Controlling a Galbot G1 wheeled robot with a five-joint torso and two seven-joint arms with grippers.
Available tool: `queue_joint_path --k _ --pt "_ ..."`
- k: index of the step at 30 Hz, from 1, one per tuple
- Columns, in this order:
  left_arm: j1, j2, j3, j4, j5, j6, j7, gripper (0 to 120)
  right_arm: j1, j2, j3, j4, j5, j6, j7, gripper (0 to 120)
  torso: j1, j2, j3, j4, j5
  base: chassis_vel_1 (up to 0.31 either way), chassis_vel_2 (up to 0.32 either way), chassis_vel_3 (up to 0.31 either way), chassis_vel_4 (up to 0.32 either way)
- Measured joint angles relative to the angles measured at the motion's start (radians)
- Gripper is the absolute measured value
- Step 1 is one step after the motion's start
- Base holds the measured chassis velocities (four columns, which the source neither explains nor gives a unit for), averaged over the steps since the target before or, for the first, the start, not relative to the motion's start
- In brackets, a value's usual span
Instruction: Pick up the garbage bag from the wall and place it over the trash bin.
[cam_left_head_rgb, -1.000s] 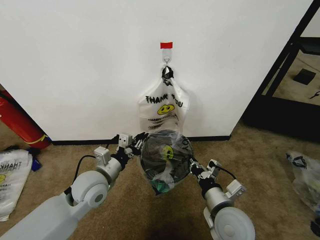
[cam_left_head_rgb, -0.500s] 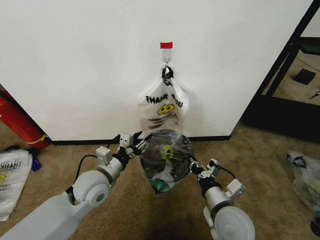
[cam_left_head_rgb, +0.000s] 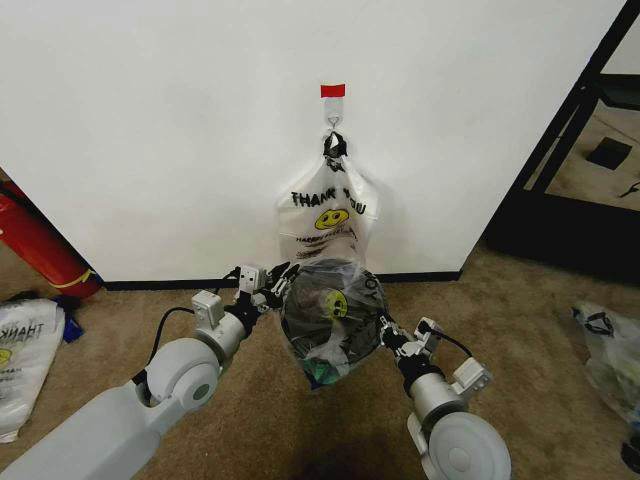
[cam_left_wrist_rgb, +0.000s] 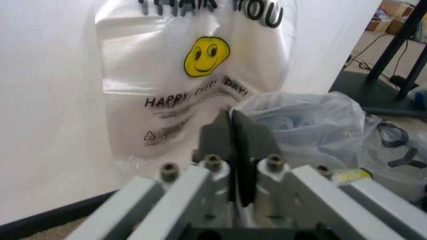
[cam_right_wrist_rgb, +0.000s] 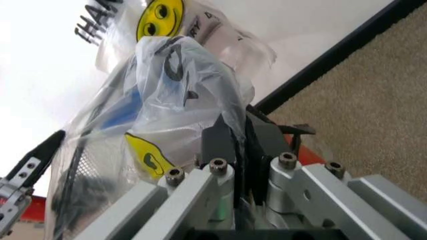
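The garbage bag (cam_left_head_rgb: 335, 300), thin translucent plastic with a yellow smiley and a blue piece inside (cam_right_wrist_rgb: 127, 112), is draped over the black mesh trash bin (cam_left_head_rgb: 352, 345), which stands on the carpet just in front of the wall (cam_left_head_rgb: 180, 120). My left gripper (cam_left_head_rgb: 275, 284) is at the bag's left rim with its fingers (cam_left_wrist_rgb: 220, 137) pressed shut against the plastic. On the opposite side, my right gripper (cam_left_head_rgb: 383, 333) is shut on a fold of the bag (cam_right_wrist_rgb: 200, 95). The bin's mesh (cam_right_wrist_rgb: 80, 185) shows through the plastic.
Another THANK YOU bag (cam_left_head_rgb: 322, 215) hangs from a metal hook (cam_left_head_rgb: 334, 125) under a red tape square (cam_left_head_rgb: 332, 91), directly behind the bin. A red cylinder (cam_left_head_rgb: 35, 245) and a floor bag (cam_left_head_rgb: 25, 350) lie left; a bag (cam_left_head_rgb: 605, 350) and black frame (cam_left_head_rgb: 570, 130) stand right.
My left gripper has closed at the bag's rim. The right gripper, the bag and the bin have stayed where they were.
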Motion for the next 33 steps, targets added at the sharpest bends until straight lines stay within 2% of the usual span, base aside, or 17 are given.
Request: queue_joint_path --k 17,33 --pt "-0.037 0.003 0.006 0.031 -0.036 0.002 -0.002 0 -0.008 0.002 0.002 0.016 0.010 -0.001 0.006 1 0.000 0.000 0.000 0.0000 0.0000 0.000 0.000 0.000 0.000" --pt "-0.033 0.064 -0.011 0.078 -0.094 -0.031 0.060 0 -0.006 -0.001 0.012 0.028 0.053 -0.003 0.005 1 0.000 0.000 0.000 0.0000 0.0000 0.000 0.000 0.000 0.000"
